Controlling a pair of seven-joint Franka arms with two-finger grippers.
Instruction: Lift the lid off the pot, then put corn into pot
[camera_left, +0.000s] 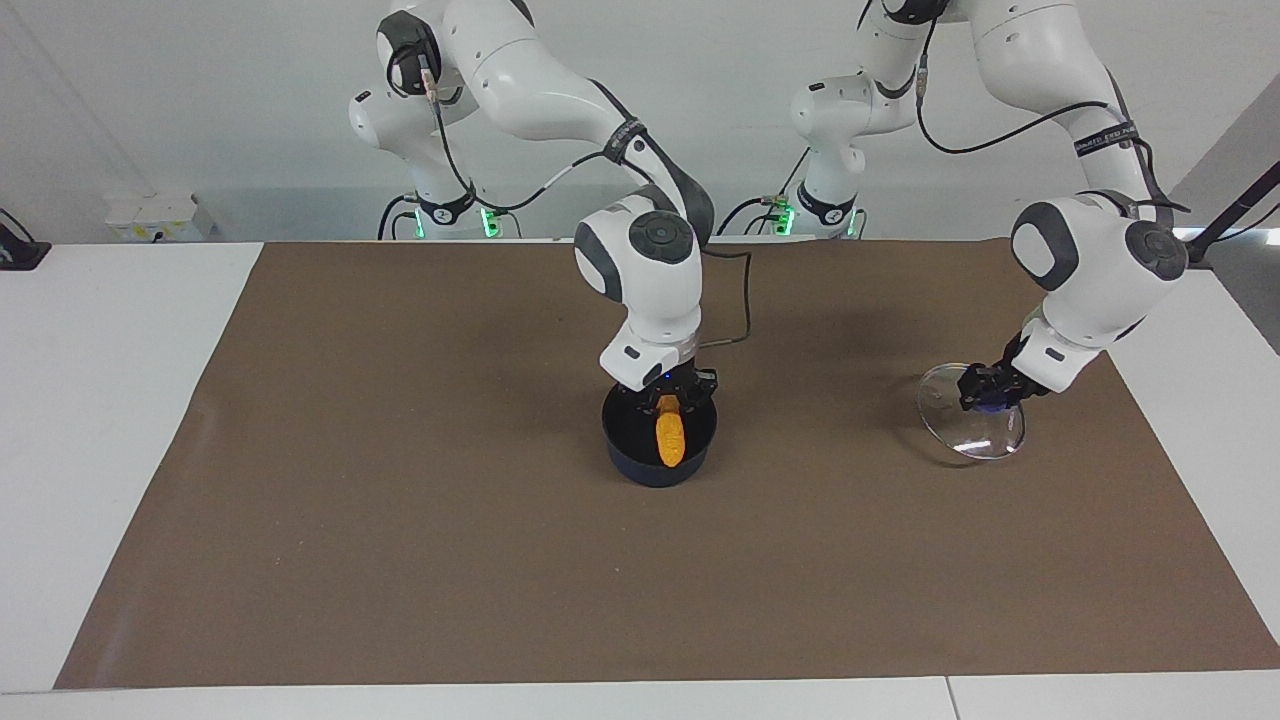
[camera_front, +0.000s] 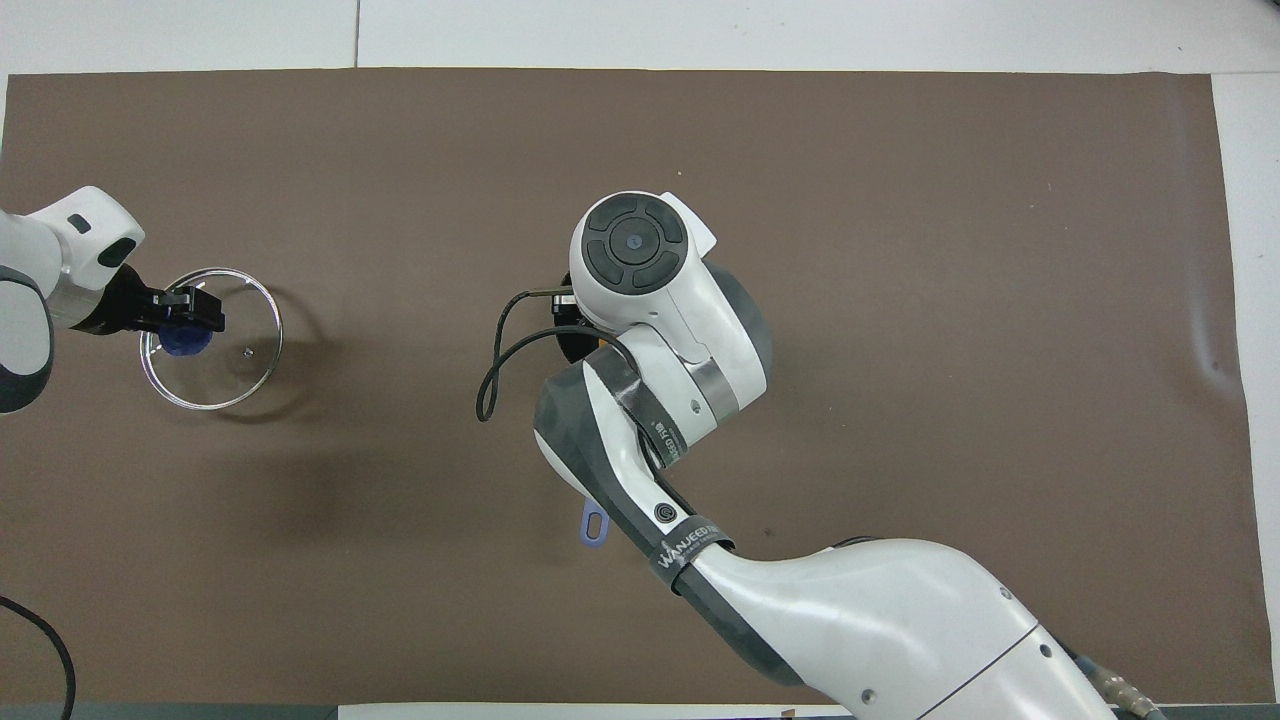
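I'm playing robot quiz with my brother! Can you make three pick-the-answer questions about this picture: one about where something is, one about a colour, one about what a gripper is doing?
1. Where is the round clear glass lid?
A. on the pot
B. in the air over the brown mat toward the left arm's end of the table
C. in the air over the pot

2. What colour is the bumpy corn cob?
A. green
B. white
C. orange-yellow

3. What is the right gripper doing?
A. letting go of the corn in the small dark blue pot
B. holding the lid
C. resting away from everything

Answers:
1 B, it is held apart from the pot, the left gripper at its blue knob.
2 C, it shows bright orange-yellow.
3 A, its fingers are opening at the cob's top inside the pot.
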